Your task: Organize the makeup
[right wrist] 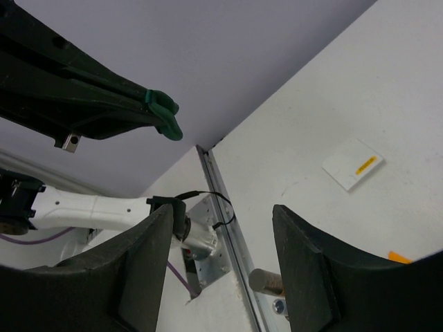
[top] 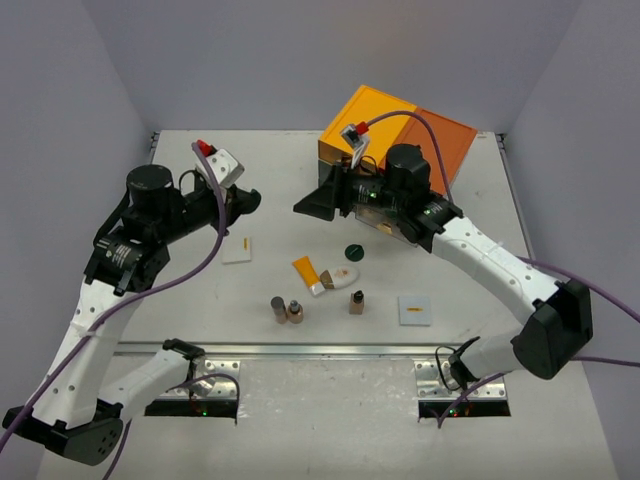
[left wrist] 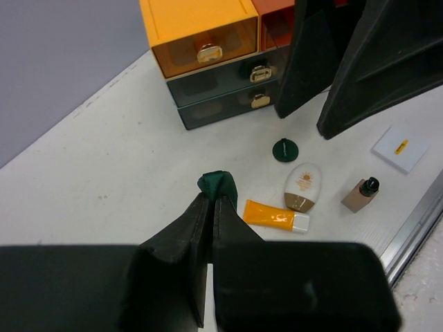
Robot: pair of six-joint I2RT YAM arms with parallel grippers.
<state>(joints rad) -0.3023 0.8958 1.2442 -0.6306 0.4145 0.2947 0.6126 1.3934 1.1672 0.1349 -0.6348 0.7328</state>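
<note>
My left gripper (top: 252, 201) is shut on a dark green disc (left wrist: 219, 185), held above the table's left middle; the disc also shows in the right wrist view (right wrist: 165, 115). My right gripper (top: 312, 205) is open and empty, raised in front of the drawer chest (top: 392, 130). On the table lie another green disc (top: 352, 251), an orange tube (top: 308, 274), a white oval piece (top: 342, 277), two flat white squares (top: 237, 249) (top: 415, 309) and three tiny brown bottles (top: 279, 308) (top: 296, 312) (top: 356, 301). A third green disc is not in view.
The chest (left wrist: 208, 41) stands at the back right with its drawers shut. A metal rail (top: 330, 350) runs along the table's near edge. Grey walls close the left, back and right sides.
</note>
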